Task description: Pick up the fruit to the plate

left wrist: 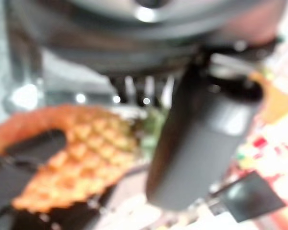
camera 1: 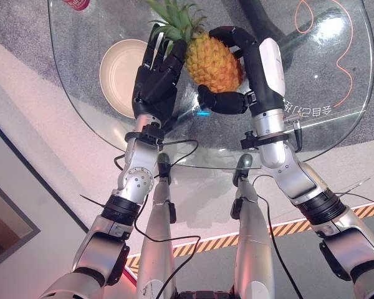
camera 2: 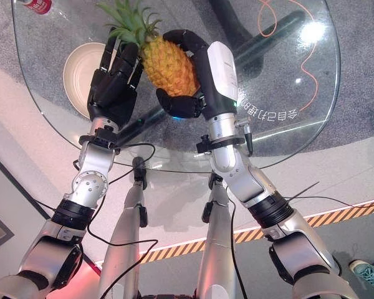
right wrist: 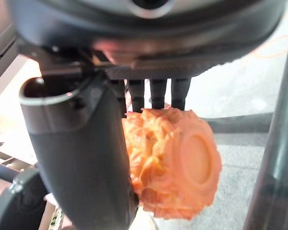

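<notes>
right hand (camera 1: 262,68) fingers grasping pineapple (camera 1: 215,61); left hand (camera 1: 156,78) fingers released beside it, plate (camera 1: 115,75) adjacent.

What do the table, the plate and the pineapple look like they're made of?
Table: clear glass, glossy; the floor shows through it.
Plate: cream, smooth, probably ceramic or plastic.
Pineapple: orange diamond-patterned skin with green leaves; its flat moulded base in the right wrist view suggests plastic. The right hand grips it.
</notes>
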Controlling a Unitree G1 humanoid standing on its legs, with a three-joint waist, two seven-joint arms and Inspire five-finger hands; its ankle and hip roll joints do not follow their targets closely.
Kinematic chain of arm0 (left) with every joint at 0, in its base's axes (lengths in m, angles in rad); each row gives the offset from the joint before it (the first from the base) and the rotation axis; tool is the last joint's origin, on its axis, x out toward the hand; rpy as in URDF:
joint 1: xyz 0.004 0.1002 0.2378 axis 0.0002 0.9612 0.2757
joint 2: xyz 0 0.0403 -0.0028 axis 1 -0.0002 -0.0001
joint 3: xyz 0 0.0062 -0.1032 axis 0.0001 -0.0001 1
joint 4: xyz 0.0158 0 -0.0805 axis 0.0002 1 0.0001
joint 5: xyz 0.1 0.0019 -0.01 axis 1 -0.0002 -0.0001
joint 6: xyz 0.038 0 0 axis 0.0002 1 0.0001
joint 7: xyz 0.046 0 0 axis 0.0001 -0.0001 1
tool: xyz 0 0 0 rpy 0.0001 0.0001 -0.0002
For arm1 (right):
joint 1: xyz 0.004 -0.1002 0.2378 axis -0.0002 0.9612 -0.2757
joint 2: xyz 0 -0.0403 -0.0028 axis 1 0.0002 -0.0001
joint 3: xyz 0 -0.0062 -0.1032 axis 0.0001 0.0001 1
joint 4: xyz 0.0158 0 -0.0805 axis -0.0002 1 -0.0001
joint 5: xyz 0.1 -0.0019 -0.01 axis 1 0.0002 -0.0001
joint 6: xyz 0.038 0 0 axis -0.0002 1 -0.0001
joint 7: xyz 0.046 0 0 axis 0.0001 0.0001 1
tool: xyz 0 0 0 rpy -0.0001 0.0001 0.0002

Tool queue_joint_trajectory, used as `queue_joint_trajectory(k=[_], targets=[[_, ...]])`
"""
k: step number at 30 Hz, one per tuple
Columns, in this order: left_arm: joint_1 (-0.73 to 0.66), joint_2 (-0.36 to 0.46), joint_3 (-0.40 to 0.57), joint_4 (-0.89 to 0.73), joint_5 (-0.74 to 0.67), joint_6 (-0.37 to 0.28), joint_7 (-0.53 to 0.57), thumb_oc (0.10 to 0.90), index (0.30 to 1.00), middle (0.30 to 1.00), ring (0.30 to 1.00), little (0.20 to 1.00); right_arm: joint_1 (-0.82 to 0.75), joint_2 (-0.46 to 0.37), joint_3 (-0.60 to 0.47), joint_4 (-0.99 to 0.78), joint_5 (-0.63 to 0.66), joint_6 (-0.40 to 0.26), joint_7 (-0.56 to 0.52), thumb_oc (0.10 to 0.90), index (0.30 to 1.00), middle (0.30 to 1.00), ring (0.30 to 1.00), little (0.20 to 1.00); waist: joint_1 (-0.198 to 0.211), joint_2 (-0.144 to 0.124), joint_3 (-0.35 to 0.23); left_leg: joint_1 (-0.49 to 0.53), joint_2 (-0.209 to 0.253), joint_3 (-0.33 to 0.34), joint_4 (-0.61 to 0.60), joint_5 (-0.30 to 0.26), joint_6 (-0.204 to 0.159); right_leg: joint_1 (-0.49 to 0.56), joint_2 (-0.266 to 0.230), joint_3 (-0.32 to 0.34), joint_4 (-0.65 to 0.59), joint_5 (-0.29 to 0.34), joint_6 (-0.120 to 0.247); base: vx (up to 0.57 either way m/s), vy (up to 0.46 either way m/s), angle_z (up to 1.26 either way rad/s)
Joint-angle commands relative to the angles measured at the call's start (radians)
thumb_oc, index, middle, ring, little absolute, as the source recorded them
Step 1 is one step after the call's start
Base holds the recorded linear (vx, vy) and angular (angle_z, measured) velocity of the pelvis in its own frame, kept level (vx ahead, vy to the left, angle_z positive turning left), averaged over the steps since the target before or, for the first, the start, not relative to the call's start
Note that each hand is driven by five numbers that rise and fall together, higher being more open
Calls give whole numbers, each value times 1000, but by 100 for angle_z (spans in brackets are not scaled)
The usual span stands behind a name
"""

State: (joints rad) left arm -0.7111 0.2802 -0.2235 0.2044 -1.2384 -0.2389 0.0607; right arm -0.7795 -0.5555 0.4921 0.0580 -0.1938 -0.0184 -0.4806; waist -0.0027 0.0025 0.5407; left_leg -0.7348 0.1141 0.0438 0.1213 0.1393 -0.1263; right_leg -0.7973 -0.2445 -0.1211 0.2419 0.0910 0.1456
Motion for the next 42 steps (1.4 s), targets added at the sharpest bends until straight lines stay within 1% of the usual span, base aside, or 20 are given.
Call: queue_joint_trajectory(k=[1, 6, 7, 10, 12, 14, 15, 18, 22, 27, 30, 31, 32, 33, 34, 35, 42], targets=[[-57, -2, 24, -174, 32, -93, -2, 800, 900, 900, 900, 900, -140, -31, 11, -217, -33, -102, -3, 100, 300, 300, 300, 200, -2, -2, -21, 3, -46, 15, 10, -36, 19, 63, 23, -44, -97, 37, 21, 0, 0, 0], [-61, 2, 28, -172, 50, -102, 27, 800, 900, 900, 900, 900, -147, -43, 20, -222, -36, -104, 14, 100, 300, 300, 300, 200, -3, -5, -21, -3, -47, 14, 4, -27, 19, 59, 24, -47, -101, 44, 20, -6, -4, 0], [-58, 3, 28, -170, 52, -99, 29, 800, 900, 900, 900, 900, -147, -47, 24, -221, -38, -107, 23, 100, 300, 300, 300, 200, -2, -5, -21, 4, -46, 14, 6, -33, 17, 65, 25, -48, -100, 38, 21, 0, 0, 0], [-66, 8, 27, -168, 68, -94, 36, 800, 900, 900, 900, 900, -157, -56, 32, -223, -46, -108, 41, 100, 300, 300, 300, 200, -3, -6, -21, -6, -46, 15, 8, -26, 18, 57, 23, -48, -100, 45, 21, 0, 0, 0], [-61, 8, 25, -169, 75, -88, 36, 800, 900, 900, 900, 900, -159, -63, 40, -226, -46, -107, 48, 100, 300, 300, 300, 200, -1, -6, -21, 2, -45, 15, 8, -33, 16, 65, 24, -50, -100, 38, 22, 0, 0, 0], [-67, 16, 24, -166, 84, -78, 36, 800, 900, 900, 900, 900, -171, -74, 47, -229, -49, -109, 58, 100, 300, 300, 300, 200, -1, -6, -21, -8, -47, 15, 7, -24, 18, 57, 22, -51, -104, 47, 21, 0, 0, 0], [-63, 17, 21, -166, 90, -71, 40, 800, 900, 900, 900, 900, -171, -77, 52, -228, -49, -114, 60, 100, 300, 300, 300, 200, 0, -6, -21, 1, -45, 15, 7, -32, 17, 65, 23, -52, -101, 40, 22, 0, 0, 0], [-64, 23, 17, -166, 95, -60, 43, 800, 900, 900, 900, 900, -176, -86, 54, -234, -56, -121, 65, 100, 300, 300, 300, 200, -1, -6, -21, -6, -46, 14, 7, -25, 18, 58, 23, -52, -103, 46, 21, 0, 0, 0], [-67, 31, 7, -162, 96, -41, 52, 800, 900, 900, 900, 900, -192, -99, 70, -232, -104, -137, 63, 100, 300, 300, 300, 200, 0, -5, -21, -2, -45, 15, 10, -31, 17, 62, 23, -53, -100, 40, 24, 0, 0, 0], [-74, 40, 4, -159, 95, -43, 53, 800, 900, 900, 900, 900, -210, -113, 81, -241, -115, -139, 70, 100, 300, 300, 300, 200, 1, -6, -21, -10, -46, 13, 11, -24, 17, 58, 22, -54, -104, 47, 23, 0, 0, 0], [-71, 48, -2, -159, 90, -58, 43, 800, 900, 900, 900, 900, -213, -125, 95, -246, -127, -146, 69, 100, 300, 300, 300, 200, 3, -5, -21, 0, -46, 12, 10, -31, 16, 67, 23, -54, -102, 41, 25, 0, 0, 0], [-76, 50, -2, -160, 90, -60, 40, 800, 900, 900, 900, 900, -220, -128, 95, -247, -126, -145, 70, 100, 300, 300, 300, 200, 2, -6, -21, -10, -47, 11, 9, -23, 17, 58, 22, -55, -105, 49, 24, 0, 0, 0], [-69, 50, -2, -162, 94, -62, 37, 800, 900, 900, 900, 900, -216, -128, 96, -250, -127, -146, 69, 100, 300, 300, 300, 200, 3, -6, -21, -1, -45, 11, 11, -31, 16, 67, 22, -55, -103, 41, 25, 0, 0, 0], [-74, 51, -2, -163, 97, -66, 33, 800, 900, 900, 900, 900, -221, -130, 95, -251, -130, -148, 69, 100, 300, 300, 300, 200, 2, -6, -21, -12, -47, 11, 10, -23, 17, 57, 21, -55, -105, 49, 24, 0, 0, 0], [-75, 51, -3, -164, 113, -80, 31, 380, 540, 540, 540, 480, -223, -128, 96, -247, -134, -151, 68, 100, 300, 300, 300, 200, 3, -7, -21, -11, -47, 11, 10, -24, 17, 59, 22, -55, -106, 48, 24, 0, 0, 0], [-78, 54, -4, -167, 116, -88, 31, 100, 300, 300, 300, 200, -226, -129, 98, -245, -136, -153, 66, 100, 300, 300, 300, 200, 3, -6, -21, -11, -47, 10, 11, -24, 17, 58, 22, -55, -105, 48, 23, 0, 0, 0], [-84, 53, -3, -164, 120, -110, 10, 100, 300, 300, 300, 200, -243, -138, 113, -242, -137, -154, 63, 100, 300, 300, 300, 200, 3, -9, -21, -16, -48, 9, 11, -25, 16, 53, 23, -53, -104, 48, 23, 0, 0, 0]])
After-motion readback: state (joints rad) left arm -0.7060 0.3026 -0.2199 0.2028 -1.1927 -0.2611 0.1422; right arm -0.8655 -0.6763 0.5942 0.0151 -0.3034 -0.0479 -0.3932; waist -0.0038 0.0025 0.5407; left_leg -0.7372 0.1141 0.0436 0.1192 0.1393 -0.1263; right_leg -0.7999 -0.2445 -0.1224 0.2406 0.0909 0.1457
